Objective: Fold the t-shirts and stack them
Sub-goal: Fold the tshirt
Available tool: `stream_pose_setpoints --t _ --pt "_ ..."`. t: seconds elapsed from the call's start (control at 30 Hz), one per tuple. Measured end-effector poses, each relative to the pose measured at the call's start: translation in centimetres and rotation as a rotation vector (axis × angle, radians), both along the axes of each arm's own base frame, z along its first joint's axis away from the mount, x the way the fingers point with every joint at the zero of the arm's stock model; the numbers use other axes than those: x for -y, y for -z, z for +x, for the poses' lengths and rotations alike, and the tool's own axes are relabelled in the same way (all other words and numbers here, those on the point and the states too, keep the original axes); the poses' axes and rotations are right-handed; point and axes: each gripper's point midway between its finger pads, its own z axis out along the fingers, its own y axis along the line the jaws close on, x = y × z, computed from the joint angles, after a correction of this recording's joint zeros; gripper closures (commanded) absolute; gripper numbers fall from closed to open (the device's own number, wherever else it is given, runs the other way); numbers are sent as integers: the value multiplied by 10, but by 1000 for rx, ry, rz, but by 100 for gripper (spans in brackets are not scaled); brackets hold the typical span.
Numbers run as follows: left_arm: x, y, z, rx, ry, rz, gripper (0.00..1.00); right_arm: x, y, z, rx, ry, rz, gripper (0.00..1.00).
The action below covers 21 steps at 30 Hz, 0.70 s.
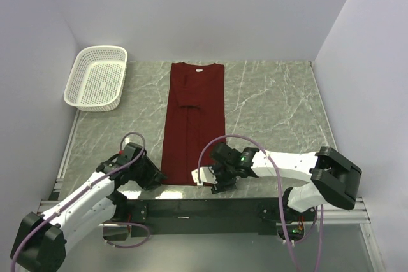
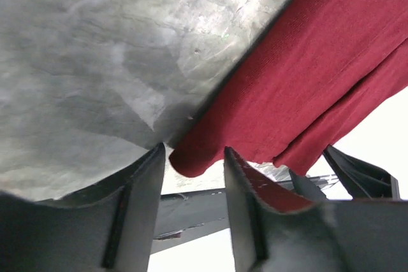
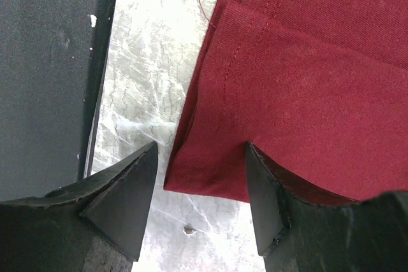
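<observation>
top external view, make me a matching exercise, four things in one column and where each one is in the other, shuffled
1 maroon t-shirt
2 white mesh basket
3 left gripper
4 right gripper

a at the far left corner of the table
b jaws apart around the shirt's near right corner
c lying as a long folded strip mid-table
d jaws apart around the shirt's near left corner

Pairs: 1-c, 2-a, 3-d, 4-b
</observation>
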Motion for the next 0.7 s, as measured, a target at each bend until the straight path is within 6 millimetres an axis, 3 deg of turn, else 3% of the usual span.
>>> stream_pose_setpoints --t 0.2,0.3,0.47,0.6,0.67,0.7 --pt "2 4 2 -8 -7 13 71 0 0 0 1 0 0 38" --pt "0 7 4 -5 -13 29 84 0 0 0 2 -1 0 43" --pt "0 7 7 8 -12 36 99 0 1 1 3 -1 -4 64" --pt "1 6 9 19 -11 31 100 1 2 1 6 -3 -7 82" --pt "1 5 9 24 -11 29 100 0 1 1 8 -4 -6 100" --pt "1 4 9 27 -10 29 99 0 1 1 8 -3 -4 100"
